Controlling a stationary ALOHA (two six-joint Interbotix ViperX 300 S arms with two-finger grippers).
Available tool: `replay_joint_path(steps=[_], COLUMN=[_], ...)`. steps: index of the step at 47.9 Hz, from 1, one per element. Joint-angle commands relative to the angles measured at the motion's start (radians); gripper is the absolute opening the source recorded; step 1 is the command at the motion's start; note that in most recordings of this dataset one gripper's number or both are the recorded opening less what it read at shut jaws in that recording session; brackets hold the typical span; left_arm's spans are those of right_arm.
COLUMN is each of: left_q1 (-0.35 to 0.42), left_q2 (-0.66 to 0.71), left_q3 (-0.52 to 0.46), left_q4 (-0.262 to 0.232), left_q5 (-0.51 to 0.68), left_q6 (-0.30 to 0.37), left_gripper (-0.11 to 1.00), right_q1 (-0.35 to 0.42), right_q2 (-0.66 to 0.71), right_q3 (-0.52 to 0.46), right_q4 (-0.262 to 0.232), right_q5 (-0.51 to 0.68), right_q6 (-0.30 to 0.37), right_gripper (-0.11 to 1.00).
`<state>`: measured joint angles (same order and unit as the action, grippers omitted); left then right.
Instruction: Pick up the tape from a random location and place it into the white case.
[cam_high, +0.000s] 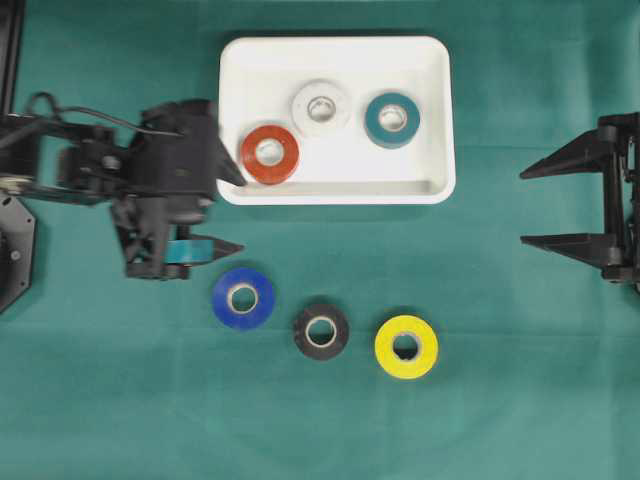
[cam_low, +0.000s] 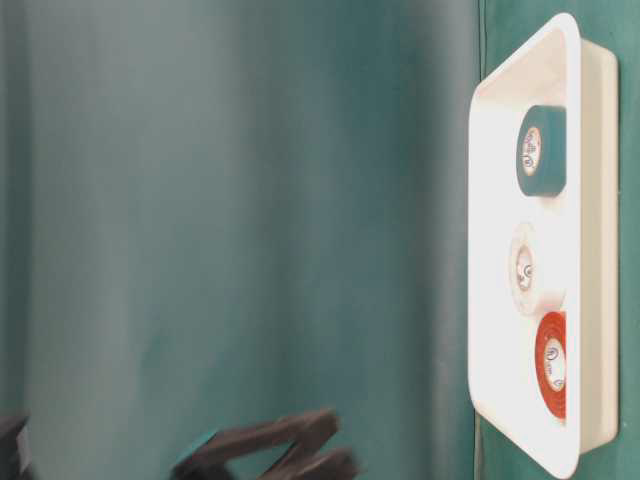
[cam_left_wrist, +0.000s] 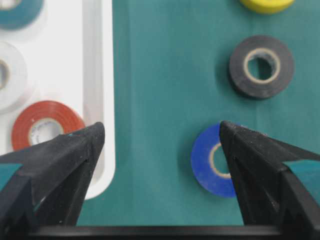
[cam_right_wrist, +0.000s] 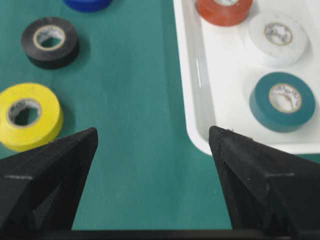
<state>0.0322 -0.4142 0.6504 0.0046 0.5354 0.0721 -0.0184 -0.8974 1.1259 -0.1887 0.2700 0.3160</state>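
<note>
Left end effector (cam_high: 236, 214) jaws wide, empty, beside white plastic case (cam_high: 434, 120) corner. Red tape roll (cam_high: 269, 154), white roll (cam_high: 320, 107), teal roll (cam_high: 392, 119) inside case. Blue roll (cam_high: 243, 298), black roll (cam_high: 321, 331), yellow roll (cam_high: 406, 347) on green bench (cam_high: 520, 400). Right end effector (cam_high: 524, 206) wide, empty.

a robot lab setup is suggested: a counter (cam_high: 500, 400) draped in green cloth, with two black arms mounted at either side.

Open right pincer (cam_right_wrist: 152, 145), white case (cam_right_wrist: 192, 95) holding 3 rolls, yellow roll (cam_right_wrist: 27, 116), black roll (cam_right_wrist: 50, 42)
</note>
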Motion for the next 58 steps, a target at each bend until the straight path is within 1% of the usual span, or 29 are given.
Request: replay_joint_path(steps=[1, 11, 23, 32, 42, 53, 58], left_q1=[-0.002, -0.003, -0.003, -0.003, -0.006, -0.009, -0.011], left_q2=[-0.078, -0.219, -0.356, -0.413, -0.465, -0.528, -0.563], left_q3=[0.02, 0.11, 0.164, 0.189, 0.233, 0.308, 0.36], left_q4=[0.0, 0.0, 0.0, 0.0, 0.0, -0.002, -0.002], left_q5=[-0.037, -0.109, -0.117, -0.123, -0.172, -0.216, -0.249], left_q6=[0.0, 0.0, 0.0, 0.0, 0.0, 0.0, 0.0], left_gripper=[0.94, 0.94, 0.94, 0.94, 0.94, 0.94, 0.94], right_q1=[0.0, 0.0, 0.0, 0.0, 0.0, 0.0, 0.0], right_q2=[-0.005, -0.029, -0.061, -0.08, -0.094, -0.098, -0.097], right_q3=[-0.031, -0.037, -0.046, -0.051, -0.054, -0.052, -0.049], right_q4=[0.003, -0.002, -0.002, -0.003, -0.017, -0.026, -0.028], right_q5=[-0.003, -0.003, -0.006, -0.011, -0.015, -0.02, -0.02], right_q6=[0.0, -0.002, -0.005, -0.009, -0.009, -0.009, -0.009], right_gripper=[0.86, 0.86, 0.86, 0.86, 0.86, 0.86, 0.86])
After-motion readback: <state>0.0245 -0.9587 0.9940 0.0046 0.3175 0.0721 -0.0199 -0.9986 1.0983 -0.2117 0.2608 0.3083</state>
